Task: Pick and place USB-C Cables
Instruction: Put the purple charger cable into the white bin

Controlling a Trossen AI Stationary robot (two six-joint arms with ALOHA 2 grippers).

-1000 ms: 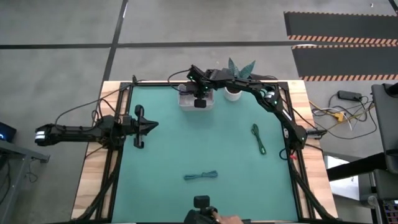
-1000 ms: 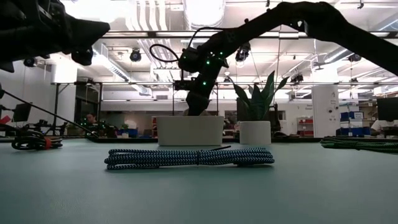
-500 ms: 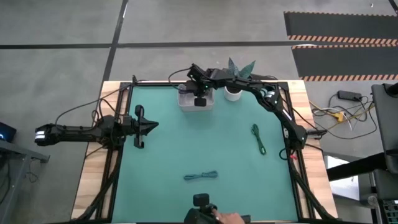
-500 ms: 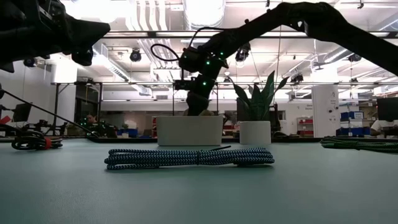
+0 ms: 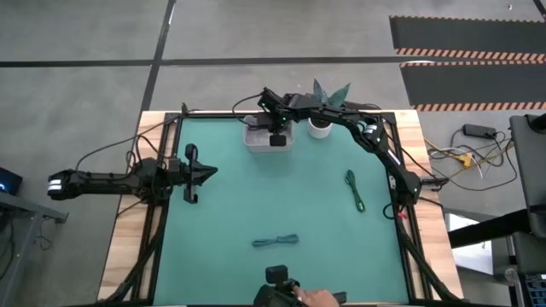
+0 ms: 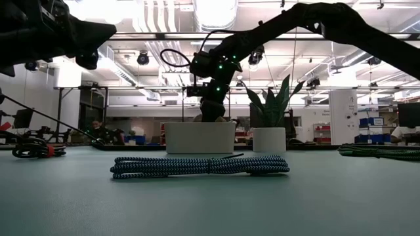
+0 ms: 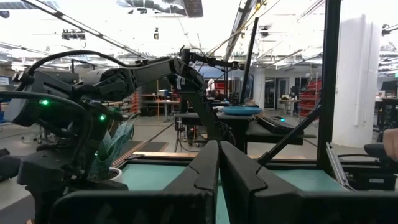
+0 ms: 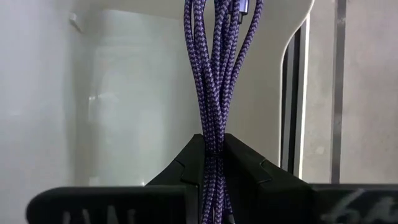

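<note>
Your right gripper [image 8: 213, 163] fingers clench the purple braided cable bundle [image 8: 217, 74] over the white rectangular bin [image 5: 258, 136]; release next. Left gripper [image 7: 218, 180] idles, fingers closed.

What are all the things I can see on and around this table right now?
Mat: one, teal, covering the table.
White bin: one, far edge of the mat.
Purple-blue cable: one, braided, clamped in the right gripper over the bin.
Green cable: one, on the mat's right side.
Teal-blue cable: one, near the mat's front edge.
Potted plant: one, green leaves in a white pot, beside the bin.
Person's hand: one, at the front edge.
Left gripper: dark, shut, waiting at the mat's left edge.
Right gripper: dark, above the bin.
</note>
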